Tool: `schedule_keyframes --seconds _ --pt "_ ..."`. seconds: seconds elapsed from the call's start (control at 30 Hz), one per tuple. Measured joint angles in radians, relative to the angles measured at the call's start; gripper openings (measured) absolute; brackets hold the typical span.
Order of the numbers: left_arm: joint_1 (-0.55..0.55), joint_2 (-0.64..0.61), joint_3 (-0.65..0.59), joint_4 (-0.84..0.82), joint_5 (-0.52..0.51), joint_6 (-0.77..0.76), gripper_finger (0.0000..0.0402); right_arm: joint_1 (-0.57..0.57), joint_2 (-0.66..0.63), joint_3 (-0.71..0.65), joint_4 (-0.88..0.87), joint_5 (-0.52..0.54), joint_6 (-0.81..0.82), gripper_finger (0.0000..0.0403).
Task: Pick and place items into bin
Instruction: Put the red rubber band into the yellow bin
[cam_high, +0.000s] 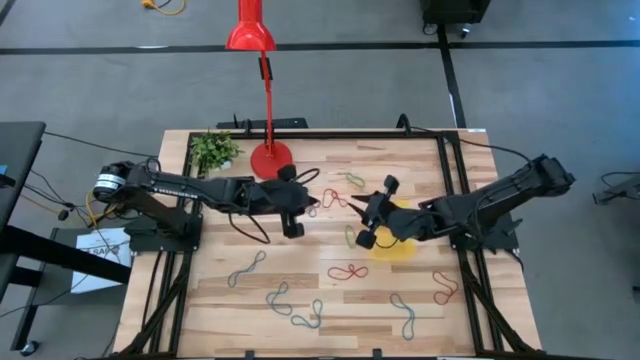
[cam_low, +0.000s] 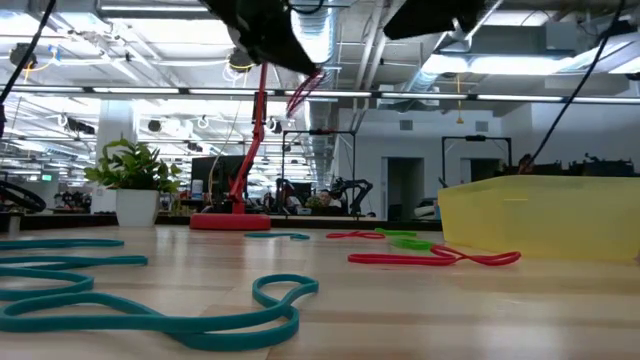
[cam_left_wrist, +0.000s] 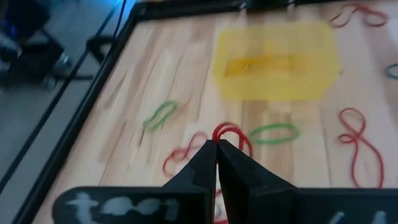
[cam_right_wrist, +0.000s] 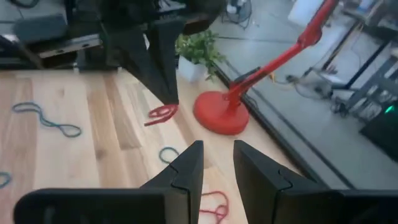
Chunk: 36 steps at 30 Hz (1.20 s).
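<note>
Red loop (cam_left_wrist: 229, 133) pinched between left jaws, above table (cam_left_wrist: 186, 74).

A translucent yellow bin (cam_high: 398, 245) is seen right of centre in the high view, partly covered. A red loop (cam_left_wrist: 229, 134) is held raised above the surface, pinched in the shut left tool (cam_left_wrist: 216, 148). Red (cam_high: 347, 271), blue (cam_high: 246, 268), teal (cam_high: 307, 318) and green (cam_high: 355, 180) loops, many twisted into figure-eights, are scattered flat across the lower and central frame.
</note>
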<state>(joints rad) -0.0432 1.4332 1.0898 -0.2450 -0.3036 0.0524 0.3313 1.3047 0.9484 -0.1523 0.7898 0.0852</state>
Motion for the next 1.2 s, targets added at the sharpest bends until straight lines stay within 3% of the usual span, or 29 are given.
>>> schedule_keyframes --seconds 0.23,0.53,0.87,1.03,1.2 --pt "0.000 0.000 0.000 0.098 0.124 0.113 0.0000 -0.005 0.065 0.006 0.001 -0.134 0.074 0.0081" --pt "-0.001 0.009 0.000 0.148 0.147 0.175 0.0000 -0.060 0.109 0.007 0.122 -0.153 0.074 0.0081" --pt "-0.001 0.008 0.000 0.152 0.134 0.181 0.0000 -0.091 0.109 0.007 0.194 -0.273 0.099 0.0081" --pt "-0.002 0.008 0.000 0.157 0.039 0.199 0.0000 -0.092 0.109 0.007 0.192 -0.277 0.099 0.0082" --pt "-0.001 0.008 0.000 0.160 0.034 0.201 0.0000 -0.103 0.109 0.007 0.194 -0.272 0.099 0.0082"
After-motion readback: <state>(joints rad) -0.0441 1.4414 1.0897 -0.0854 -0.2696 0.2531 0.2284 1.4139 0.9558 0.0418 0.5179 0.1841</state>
